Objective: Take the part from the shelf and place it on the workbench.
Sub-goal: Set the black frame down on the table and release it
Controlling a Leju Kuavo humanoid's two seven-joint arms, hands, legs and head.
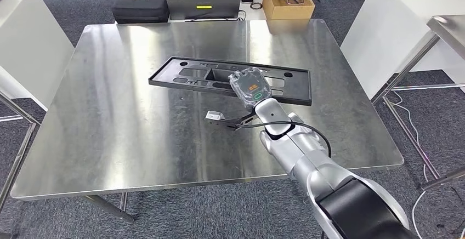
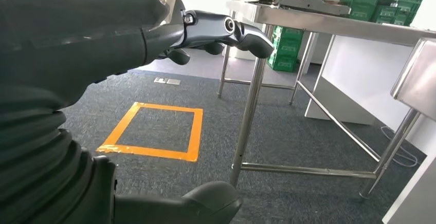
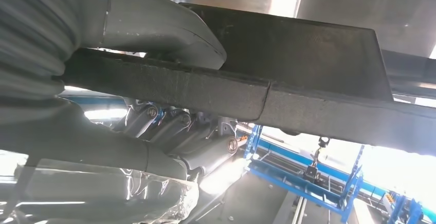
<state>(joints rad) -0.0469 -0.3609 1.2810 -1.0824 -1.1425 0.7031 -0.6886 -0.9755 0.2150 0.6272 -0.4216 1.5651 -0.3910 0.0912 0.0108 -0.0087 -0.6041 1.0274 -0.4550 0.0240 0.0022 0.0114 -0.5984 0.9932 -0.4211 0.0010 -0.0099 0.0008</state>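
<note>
The right hand carried the load now: the long black part [image 1: 181, 77] was held above the steel, one end stretching well away from the right hand [image 1: 251, 88], the other end also reaching out past it. So the first leg of the job looked done, with the part off the shelf and held over the bench; what remained, by my reading, was lowering it onto the bench, the letting go and pulling the arm clear.

And the right hand had not let go. From the wrist camera its thick grey thumb [image 3: 169, 29] pressed on one face of the part's rim while the dark fingers [image 3: 169, 131] curled under the other face, the edge clamped between them.

The left hand [image 2: 205, 34] hung low beside a table leg, above the carpet with its orange tape square [image 2: 154, 131], fingers loosely apart and holding nothing.

Beyond the fingertips, at the far side of the bench, sat a black case [image 1: 141, 6] and a cardboard box [image 1: 285, 7].

Writing? The white tags on the case and the green patch on the back of the right hand were too small to read.
</note>
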